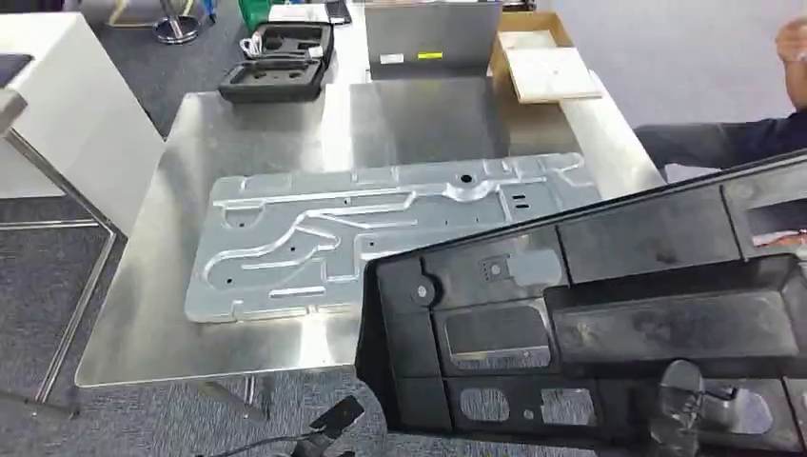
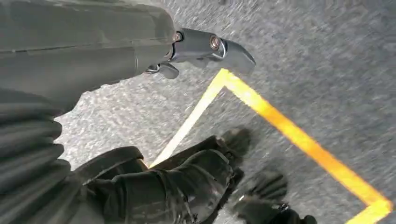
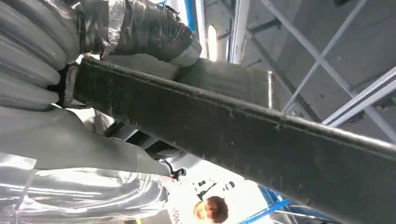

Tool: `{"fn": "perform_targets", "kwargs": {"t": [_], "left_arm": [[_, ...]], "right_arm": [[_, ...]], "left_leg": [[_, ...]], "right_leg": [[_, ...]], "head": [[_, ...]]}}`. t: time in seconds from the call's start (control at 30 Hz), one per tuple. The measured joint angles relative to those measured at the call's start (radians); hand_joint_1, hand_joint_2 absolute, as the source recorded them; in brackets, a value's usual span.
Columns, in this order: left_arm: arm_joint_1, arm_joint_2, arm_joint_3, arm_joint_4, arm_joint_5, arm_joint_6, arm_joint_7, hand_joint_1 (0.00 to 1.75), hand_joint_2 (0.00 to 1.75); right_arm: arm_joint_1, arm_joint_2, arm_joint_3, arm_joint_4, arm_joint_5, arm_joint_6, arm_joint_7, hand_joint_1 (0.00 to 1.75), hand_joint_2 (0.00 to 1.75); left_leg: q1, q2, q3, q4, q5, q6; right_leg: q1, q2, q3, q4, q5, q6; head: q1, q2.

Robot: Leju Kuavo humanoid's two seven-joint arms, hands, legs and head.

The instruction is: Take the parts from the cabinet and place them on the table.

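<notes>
My left hand (image 2: pixel 205 49) hangs over grey speckled carpet (image 2: pixel 317 60), its grey ribbed cover along one side of the picture and a metal-tipped finger (image 2: pixel 219 46) reaching out, nothing in its grasp. A yellow tape line (image 2: pixel 299 135) bends at a corner just beyond that fingertip.

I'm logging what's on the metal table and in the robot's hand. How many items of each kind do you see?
Stamped metal panel, on the table: 1
Black plastic part, in the right hand: 1
Open black foam-lined case: 1
Cardboard box: 1
Total: 4
</notes>
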Motion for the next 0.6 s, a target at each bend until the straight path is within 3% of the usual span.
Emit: {"fn": "perform_targets", "kwargs": {"t": [0.03,0.07,0.1,0.13,0.17,0.2,0.27,0.3,0.37,0.4,0.43,0.5,0.53,0.6], "left_arm": [[0.005,0.000,0.000,0.000,0.000,0.000,0.000,0.00,1.75],[0.002,0.000,0.000,0.000,-0.001,0.000,0.000,0.00,1.75],[0.000,0.000,0.000,0.000,-0.001,0.001,0.000,0.00,1.75],[0.000,0.000,0.000,0.000,-0.001,0.003,-0.001,0.00,1.75],[-0.002,0.000,0.000,0.000,-0.001,0.003,-0.001,0.00,1.75],[-0.005,0.000,0.000,0.000,-0.001,0.003,-0.001,0.00,1.75],[-0.006,-0.001,0.000,-0.001,-0.002,0.006,-0.001,0.00,1.75],[-0.005,-0.001,0.000,-0.001,-0.001,0.006,0.000,0.00,1.75],[0.001,-0.001,0.000,-0.001,-0.001,0.005,0.002,0.00,1.75],[0.003,-0.001,0.000,-0.001,-0.001,0.005,0.002,0.00,1.75],[0.004,-0.001,0.000,-0.001,-0.002,0.005,0.003,0.00,1.75],[0.004,0.000,0.000,0.000,-0.008,0.006,0.007,0.00,1.75],[0.004,0.002,0.000,0.000,-0.009,0.010,0.010,0.00,1.75],[0.004,0.003,0.000,0.000,-0.013,0.022,0.021,0.00,1.75]], "right_arm": [[0.001,0.000,0.000,0.001,-0.001,0.000,0.000,1.64,1.75],[0.006,-0.001,0.000,0.005,-0.002,0.000,-0.001,1.64,1.75],[0.005,-0.001,0.000,0.005,-0.004,0.000,0.001,1.64,1.75],[0.004,-0.001,0.000,0.005,-0.006,0.000,0.002,1.64,1.75],[0.001,-0.001,0.000,0.004,-0.006,0.000,0.001,1.64,1.75],[-0.001,0.000,0.000,0.003,-0.007,0.000,0.001,1.64,1.75],[-0.002,0.000,0.000,0.004,-0.016,0.000,0.003,1.64,1.75],[-0.003,0.000,0.000,0.005,-0.018,0.000,0.006,1.64,1.75],[-0.003,0.000,0.000,0.008,-0.026,0.000,0.015,1.64,1.75],[-0.003,0.000,0.000,0.009,-0.024,-0.002,0.023,1.64,1.75],[-0.006,0.000,0.000,0.011,-0.008,-0.013,0.045,1.64,1.75],[-0.019,0.000,0.000,0.016,0.077,-0.038,0.133,1.64,1.75],[-0.025,-0.002,-0.001,0.019,0.185,-0.049,0.220,1.64,1.75],[-0.045,-0.008,-0.002,0.027,0.415,-0.060,0.402,1.64,1.75]], "left_leg": [[-0.001,0.000,-0.003,0.000,-0.019,-0.006],[-0.005,-0.004,0.014,0.033,-0.037,-0.013],[-0.007,-0.007,0.006,0.029,-0.052,-0.020],[-0.006,-0.006,0.016,0.032,-0.054,-0.027],[-0.006,-0.007,0.011,0.038,-0.053,-0.028],[-0.004,-0.006,0.002,0.049,-0.051,-0.031],[-0.002,0.001,-0.064,0.164,-0.049,-0.045],[0.002,0.002,-0.108,0.232,-0.074,-0.051],[0.009,0.005,-0.185,0.326,-0.153,-0.059],[0.011,0.006,-0.198,0.324,-0.156,-0.061],[0.011,0.006,-0.196,0.288,-0.128,-0.060],[0.011,0.006,-0.149,0.140,-0.009,-0.049],[0.009,0.006,-0.122,0.059,0.050,-0.040],[0.000,0.005,-0.124,0.035,0.015,-0.036]], "right_leg": [[0.000,-0.002,-0.012,-0.065,0.167,-0.005],[0.005,-0.003,-0.030,-0.077,0.223,-0.012],[0.008,0.000,-0.021,-0.063,0.220,-0.021],[0.008,0.000,-0.022,-0.061,0.213,-0.030],[0.009,0.000,-0.019,-0.064,0.213,-0.032],[0.001,0.000,-0.011,-0.075,0.213,-0.036],[-0.002,-0.004,0.004,-0.087,0.210,-0.042],[-0.003,-0.004,0.008,-0.088,0.206,-0.044],[-0.002,-0.002,0.018,-0.089,0.194,-0.047],[-0.002,-0.001,0.024,-0.089,0.189,-0.047],[-0.002,0.001,0.033,-0.089,0.184,-0.046],[-0.002,0.004,0.049,-0.089,0.175,-0.044],[-0.003,0.005,0.052,-0.090,0.172,-0.043],[0.001,0.009,0.049,-0.087,0.168,-0.031]], "head": [[0.000,0.000],[-0.002,0.000],[-0.002,0.000],[-0.005,0.000],[-0.007,0.000],[-0.008,0.000],[-0.013,0.000],[-0.012,0.000],[-0.013,0.000],[-0.013,0.000],[-0.013,0.000],[-0.013,0.000],[-0.012,0.000],[-0.013,0.000]]}}
